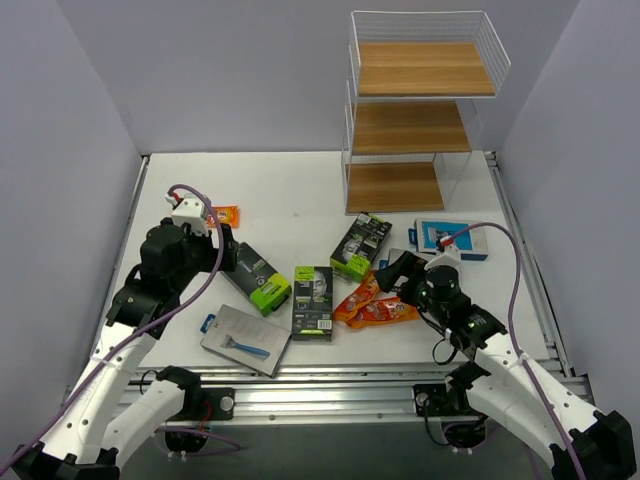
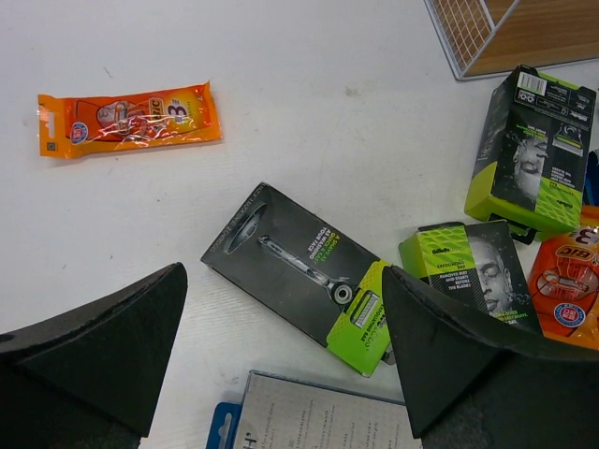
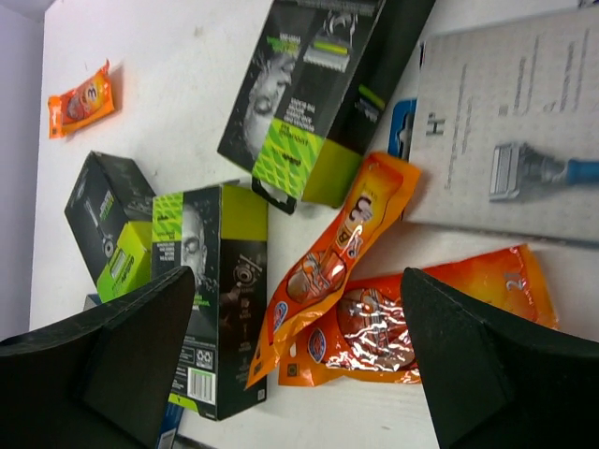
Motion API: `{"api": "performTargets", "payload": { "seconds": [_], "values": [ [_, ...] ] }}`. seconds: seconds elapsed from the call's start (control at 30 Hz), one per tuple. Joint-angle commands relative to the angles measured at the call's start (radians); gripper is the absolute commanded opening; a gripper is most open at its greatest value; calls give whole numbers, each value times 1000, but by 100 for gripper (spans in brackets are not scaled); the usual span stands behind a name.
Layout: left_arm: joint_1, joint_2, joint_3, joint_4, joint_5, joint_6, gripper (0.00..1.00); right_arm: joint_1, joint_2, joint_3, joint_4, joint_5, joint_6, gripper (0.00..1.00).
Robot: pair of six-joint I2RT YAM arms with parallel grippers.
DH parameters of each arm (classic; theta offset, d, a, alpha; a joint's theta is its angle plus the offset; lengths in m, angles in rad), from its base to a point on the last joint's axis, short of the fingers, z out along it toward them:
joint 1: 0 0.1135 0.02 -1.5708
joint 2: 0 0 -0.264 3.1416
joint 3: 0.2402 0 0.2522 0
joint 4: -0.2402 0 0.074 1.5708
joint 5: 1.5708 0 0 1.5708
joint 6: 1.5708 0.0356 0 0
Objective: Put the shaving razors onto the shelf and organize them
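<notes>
farthest in front of the shelf (image 1: pixel 410 128), a grey card (image 1: pixel 245 340) is laid flat; nearer the shelf, the left gripper (image 2: pixel 281 281) is held with jaws wide apart over a black-and-lime box (image 2: pixel 299 271), the right gripper (image 3: pixel 299 281) likewise over two orange packets (image 3: pixel 374 327), nothing gripped; a second card (image 1: pixel 452 238) is laid near the shelf's front right corner

Left gripper (image 2: pixel 283 276), right gripper (image 3: pixel 298 279): jaws wide apart

1. Left wrist view: only a corner of the shelf (image 2: pixel 533 33) shows at the top edge; the blue-tabbed card (image 2: pixel 318 416) is cut by the bottom edge; an orange packet (image 2: pixel 567 282) by the right.
2. Right wrist view: the razor card (image 3: pixel 524 131) runs off the right edge.
</notes>
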Motion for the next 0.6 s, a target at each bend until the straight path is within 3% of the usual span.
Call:
{"api": "performTargets", "payload": {
  "seconds": [0.0,0.17,0.43,0.57],
  "values": [
    [34,-3,41,37,55,-21,94,7,11,-39,149,-66,87,85],
    [43,-9,41,29,52,-15,94,73,213,30,222,-109,76,77],
    [43,-18,41,23,55,-13,94,252,385,109,286,35,125,68],
    [41,-40,35,26,61,-16,94,289,450,86,361,161,277,52]
  ]
}}
